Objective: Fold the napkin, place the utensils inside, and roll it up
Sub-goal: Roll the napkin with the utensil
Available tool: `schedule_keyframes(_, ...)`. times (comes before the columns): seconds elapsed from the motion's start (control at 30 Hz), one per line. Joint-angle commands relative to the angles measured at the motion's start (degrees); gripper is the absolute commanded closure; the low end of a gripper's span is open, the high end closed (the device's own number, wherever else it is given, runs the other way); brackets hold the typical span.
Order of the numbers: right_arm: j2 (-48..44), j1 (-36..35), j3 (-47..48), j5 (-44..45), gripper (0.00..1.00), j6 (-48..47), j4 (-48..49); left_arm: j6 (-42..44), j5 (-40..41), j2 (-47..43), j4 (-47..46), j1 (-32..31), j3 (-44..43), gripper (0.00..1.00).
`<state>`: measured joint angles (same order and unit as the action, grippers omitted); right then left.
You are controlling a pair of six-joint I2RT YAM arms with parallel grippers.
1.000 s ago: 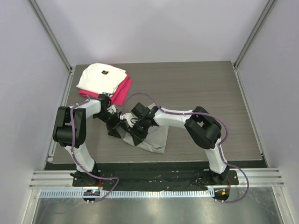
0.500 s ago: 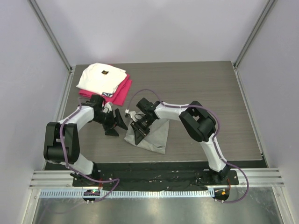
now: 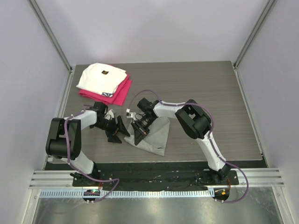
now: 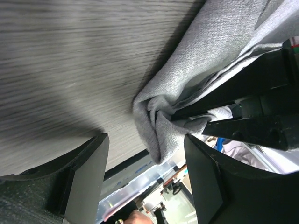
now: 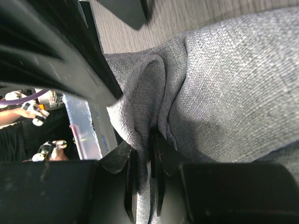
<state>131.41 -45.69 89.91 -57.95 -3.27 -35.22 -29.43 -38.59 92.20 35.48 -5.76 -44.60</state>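
The light-grey napkin (image 3: 154, 135) lies bunched on the table just in front of the two arms. My right gripper (image 3: 138, 133) is shut on its left edge, and in the right wrist view a fold of the napkin (image 5: 224, 79) is pinched between the thin jaws of that gripper (image 5: 142, 163). My left gripper (image 3: 121, 131) stands open just left of that spot. In the left wrist view its fingers (image 4: 88, 172) flank the gathered napkin corner (image 4: 156, 126) without touching it. The utensils are out of view.
A folded white cloth (image 3: 102, 77) rests on a magenta-red cloth (image 3: 120, 93) at the back left of the wooden table (image 3: 205, 88). The table's front edge (image 3: 154, 161) runs close below the napkin.
My left gripper has swung down and to the right, up to the napkin's left corner, its jaws a little wider. The right gripper has kept its hold on the napkin and turned in place.
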Motion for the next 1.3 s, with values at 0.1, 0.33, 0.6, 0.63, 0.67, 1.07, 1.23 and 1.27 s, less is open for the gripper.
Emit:
schedule_keyframes(0.1,4.11,-0.63,-0.17,7.07,0.81,-0.95,-1.34,-2.65,-1.84,2.88,-5.95,-2.41,1.88,0.35)
schedule_keyframes(0.33,2.88,-0.36,-0.17,8.82,0.80,-0.95,-1.08,-3.70,-0.52,4.21,-5.95,-2.85,1.97,0.63)
schedule_keyframes(0.6,-5.72,-0.36,1.94,17.86,0.58,1.95,0.50,-5.99,-0.79,4.74,-4.99,-2.77,0.92,0.87)
schedule_keyframes(0.63,-8.78,-0.45,1.76,19.62,0.54,2.30,0.68,-6.34,-0.79,4.91,-4.46,-2.77,0.40,0.90)
schedule_keyframes(0.67,-10.37,-0.54,1.59,21.46,0.50,2.30,1.03,-6.34,-0.70,4.92,-3.94,-2.77,0.04,0.92)
schedule_keyframes(1.07,-31.75,-22.41,-19.94,73.94,0.36,-7.72,23.08,-5.73,-0.34,7.11,4.86,-2.77,-3.74,1.00)
schedule_keyframes(1.23,-28.77,-28.04,-22.06,82.27,0.36,-8.16,28.98,-4.76,-2.46,9.13,5.91,-2.50,-4.09,1.00)
schedule_keyframes(1.27,-27.80,-28.40,-21.71,82.56,0.36,-8.33,28.81,-4.32,-2.54,9.31,6.09,-2.33,-4.18,1.00)
